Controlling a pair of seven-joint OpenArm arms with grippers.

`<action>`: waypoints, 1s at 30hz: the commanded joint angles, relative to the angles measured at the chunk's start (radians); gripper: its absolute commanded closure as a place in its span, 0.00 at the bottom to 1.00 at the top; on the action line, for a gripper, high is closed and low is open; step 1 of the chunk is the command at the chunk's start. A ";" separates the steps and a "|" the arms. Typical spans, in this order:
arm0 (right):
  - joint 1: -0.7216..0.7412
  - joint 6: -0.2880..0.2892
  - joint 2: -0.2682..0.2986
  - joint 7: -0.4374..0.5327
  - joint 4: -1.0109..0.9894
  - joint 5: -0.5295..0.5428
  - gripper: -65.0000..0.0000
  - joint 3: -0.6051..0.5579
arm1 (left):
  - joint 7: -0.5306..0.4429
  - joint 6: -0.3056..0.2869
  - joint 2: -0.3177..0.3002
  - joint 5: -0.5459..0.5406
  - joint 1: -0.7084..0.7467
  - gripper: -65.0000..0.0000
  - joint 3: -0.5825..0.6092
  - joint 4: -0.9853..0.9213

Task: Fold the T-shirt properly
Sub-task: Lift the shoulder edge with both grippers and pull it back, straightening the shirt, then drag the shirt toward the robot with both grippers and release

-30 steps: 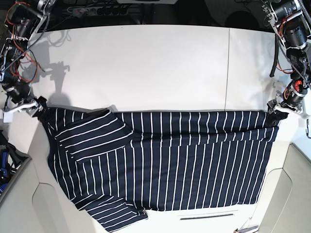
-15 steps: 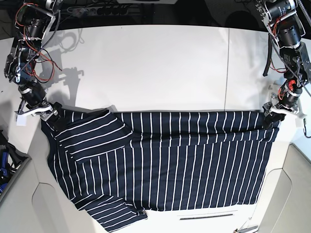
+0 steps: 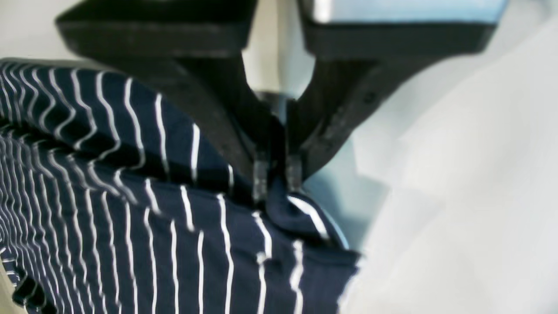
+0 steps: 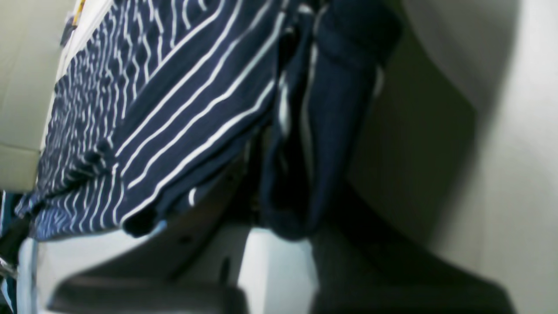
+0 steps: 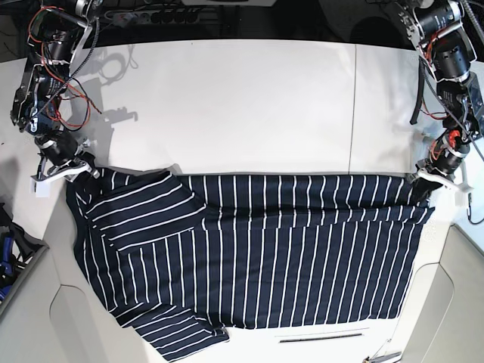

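The dark navy T-shirt with thin white stripes lies spread across the front half of the white table, its lower part lying flat just short of the front edge. My left gripper is shut on the shirt's far right corner; the left wrist view shows its fingertips pinching the fabric. My right gripper is shut on the shirt's far left corner, by the sleeve. In the right wrist view the bunched dark fabric hangs from the blurred fingers.
A sleeve is folded over the shirt's left side. A seam runs down the table at the right. The bare white table runs to the top of the base view. A grey ledge borders the front left.
Both grippers have moved a little inward and closed on the shirt's corners, the right one moving more; the top edge has stayed in place. The shirt's lower part has not moved.
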 commanded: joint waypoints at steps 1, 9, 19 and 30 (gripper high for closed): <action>0.016 0.019 0.015 -0.006 0.042 0.031 1.00 0.009 | -0.013 -0.023 -0.034 -0.021 -0.021 1.00 -0.005 0.035; -0.004 0.019 0.027 -0.208 0.191 0.144 1.00 0.063 | 0.153 -0.023 -0.070 -0.087 0.045 1.00 -0.006 0.227; -0.174 0.019 0.039 -0.230 0.308 0.185 1.00 0.063 | 0.174 -0.023 -0.072 -0.117 0.270 1.00 -0.008 0.396; -0.418 0.019 0.094 -0.237 0.485 0.213 1.00 0.064 | 0.175 -0.023 -0.070 -0.116 0.529 1.00 -0.044 0.638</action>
